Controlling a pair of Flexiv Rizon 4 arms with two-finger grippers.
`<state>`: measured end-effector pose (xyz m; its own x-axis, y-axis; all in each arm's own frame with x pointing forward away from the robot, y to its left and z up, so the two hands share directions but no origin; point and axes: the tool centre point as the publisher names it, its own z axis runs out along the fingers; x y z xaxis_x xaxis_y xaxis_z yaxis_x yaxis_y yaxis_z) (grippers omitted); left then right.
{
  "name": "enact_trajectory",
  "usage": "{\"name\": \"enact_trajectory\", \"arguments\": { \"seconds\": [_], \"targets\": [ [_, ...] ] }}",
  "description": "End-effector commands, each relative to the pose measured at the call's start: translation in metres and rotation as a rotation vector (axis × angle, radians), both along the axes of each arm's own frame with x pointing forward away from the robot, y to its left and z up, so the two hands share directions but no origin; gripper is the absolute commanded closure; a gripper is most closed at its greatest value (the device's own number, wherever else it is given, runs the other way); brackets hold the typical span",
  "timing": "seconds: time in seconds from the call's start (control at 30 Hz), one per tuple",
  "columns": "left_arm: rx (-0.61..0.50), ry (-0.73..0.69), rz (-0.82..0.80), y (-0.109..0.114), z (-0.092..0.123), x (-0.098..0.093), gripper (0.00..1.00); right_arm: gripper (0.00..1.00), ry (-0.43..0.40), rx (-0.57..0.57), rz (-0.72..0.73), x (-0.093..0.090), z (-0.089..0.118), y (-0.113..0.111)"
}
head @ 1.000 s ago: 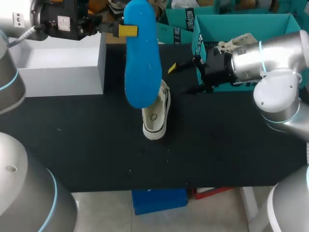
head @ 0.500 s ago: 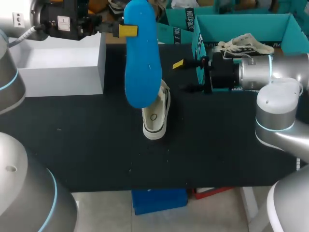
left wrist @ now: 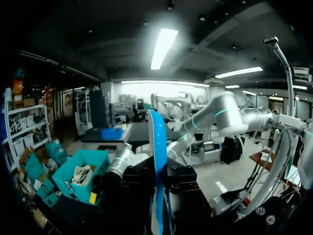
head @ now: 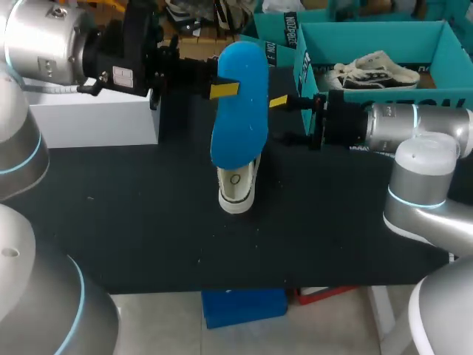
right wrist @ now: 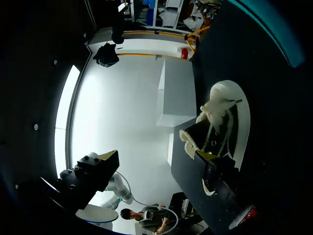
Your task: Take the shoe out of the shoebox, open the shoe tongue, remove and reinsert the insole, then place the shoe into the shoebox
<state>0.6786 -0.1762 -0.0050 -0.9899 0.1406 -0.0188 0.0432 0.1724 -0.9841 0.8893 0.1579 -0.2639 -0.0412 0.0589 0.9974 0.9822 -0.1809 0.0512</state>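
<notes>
The left arm's (head: 52, 41) jaws grip the long blue foam insole (head: 240, 111) upright above the white canvas sneaker (head: 238, 185), which stands on the black bench (head: 133, 222). The right arm's (head: 414, 129) jaws gape empty just beside the insole. The insole looks light and floppy, best pinched near its heel end, and lettering marks the teal cardboard shoebox's (head: 436, 37) wall.

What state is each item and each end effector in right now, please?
insole: out of the shoe, held upright in the air, its lower end over the shoe's opening.
shoe: standing on its sole on the table, insole out.
shoebox: open, with a second shoe lying inside.
left end effector: shut on the insole.
right end effector: open and empty, beside the insole.
</notes>
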Motion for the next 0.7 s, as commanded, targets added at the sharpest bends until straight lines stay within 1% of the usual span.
{"name": "enact_trajectory", "arguments": {
  "seconds": [0.03, 0.5, 0.53, 0.6, 0.67, 0.7],
  "targets": [
    [0.080, -0.501, 0.080, 0.006, -0.001, -0.013, 1.00, 0.00, -0.001, 0.001, -0.003, 0.001, -0.001, 0.002],
    [0.080, -0.501, 0.080, 0.006, -0.001, -0.013, 1.00, 0.00, -0.001, 0.001, -0.003, 0.001, -0.001, 0.002],
    [0.038, -0.544, 0.100, 0.002, 0.002, -0.020, 1.00, 0.00, -0.001, 0.001, -0.003, 0.001, -0.001, 0.002],
    [-0.002, -0.662, 0.094, 0.001, 0.000, -0.037, 1.00, 0.00, -0.001, 0.001, -0.003, 0.001, -0.001, 0.002],
    [-0.062, -0.694, 0.087, 0.007, -0.015, -0.055, 1.00, 0.00, -0.001, 0.001, -0.003, 0.001, -0.001, 0.002],
    [-0.089, -0.748, 0.067, 0.010, -0.025, -0.064, 1.00, 0.00, -0.001, 0.001, -0.003, 0.001, -0.001, 0.002]
  ]
}}
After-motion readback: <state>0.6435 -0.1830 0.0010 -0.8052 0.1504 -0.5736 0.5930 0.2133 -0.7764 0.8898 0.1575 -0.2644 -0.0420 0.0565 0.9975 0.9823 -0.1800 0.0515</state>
